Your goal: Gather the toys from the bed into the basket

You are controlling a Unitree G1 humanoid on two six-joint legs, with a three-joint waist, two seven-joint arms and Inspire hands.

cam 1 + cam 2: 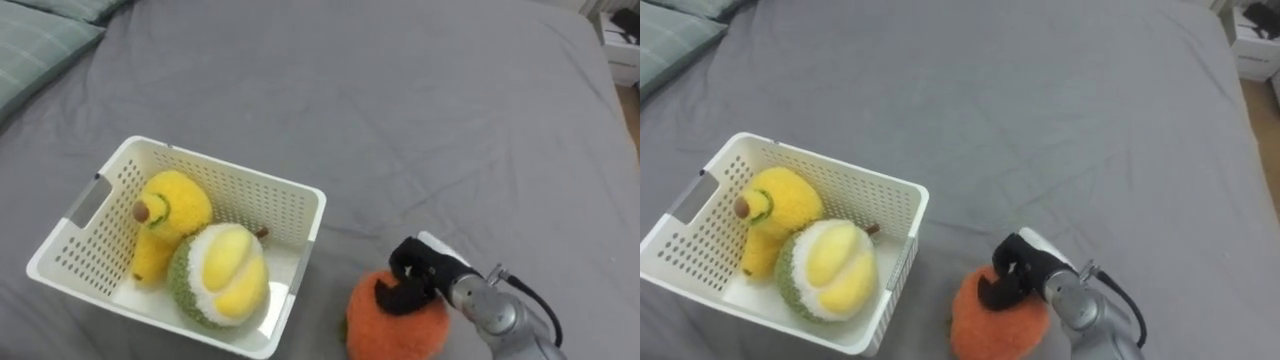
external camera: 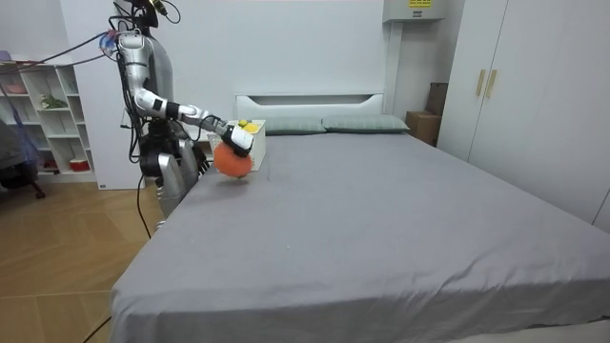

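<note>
- while the robot is standing by the side of the big grey bed [image 1: 420,110], near its head end, it is reaching its right arm out over the sheet.
- a pale green pillow [image 1: 30,50] is lying at the far left corner.
- a white basket [image 1: 290,205] with lots of little holes is sitting on the bed, to the left of the arm.
- an orange toy [image 1: 385,325], round and fluffy, is sitting just beside the basket's right side, outside it; i cannot tell if it is touching the sheet.
- a green and yellow toy [image 1: 220,275] is lying inside the basket, at the near end.
- a yellow toy [image 1: 170,210] with a brown stalk is lying inside the basket too, touching the green and yellow one.
- the right hand [image 1: 420,275] is gripping the top of the orange toy, with its dark fingers curling round it.
</note>
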